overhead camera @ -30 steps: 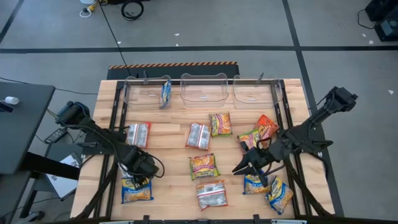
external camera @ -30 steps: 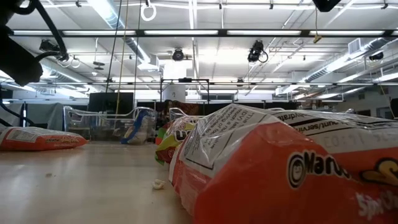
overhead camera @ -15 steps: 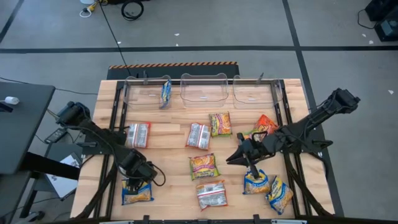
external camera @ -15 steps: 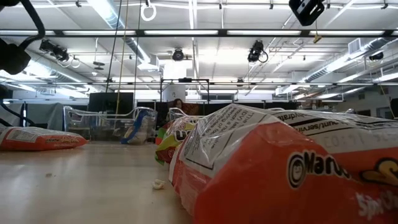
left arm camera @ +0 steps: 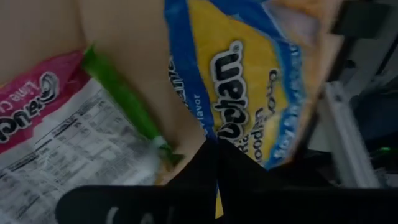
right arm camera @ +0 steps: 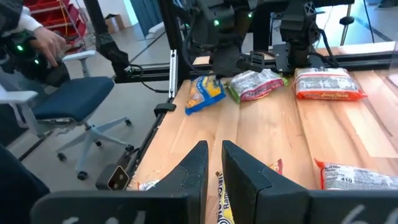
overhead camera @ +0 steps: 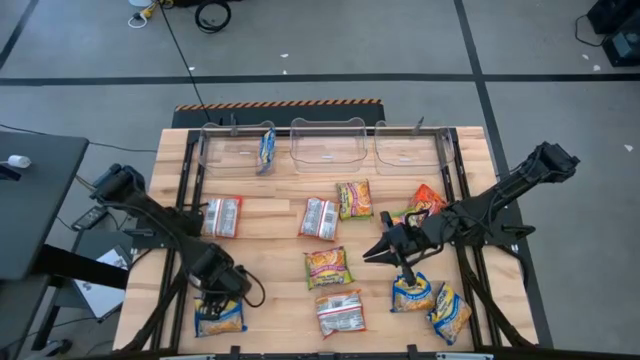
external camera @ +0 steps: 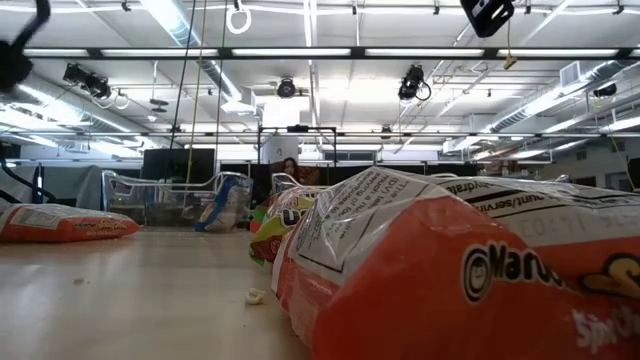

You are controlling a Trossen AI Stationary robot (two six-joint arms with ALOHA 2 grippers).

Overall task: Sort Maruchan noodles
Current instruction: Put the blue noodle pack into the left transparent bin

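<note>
Maruchan noodles packets lie scattered over the wooden table. My left gripper is at the front left, shut on the edge of a blue-yellow packet; the left wrist view shows the fingers pinched on that packet, beside a pink-green packet. My right gripper is at the front right, part open above the table; a yellow sliver shows between its fingers. One blue-yellow packet stands in the left clear bin.
Two more clear bins stand along the back edge. Other packets lie mid-table, front and right. An orange packet fills the low view. A person's hand and a chair show beyond the table.
My left gripper moved toward the front edge and shut on the blue-yellow packet. My right gripper shifted slightly toward the table's middle, then held still.
</note>
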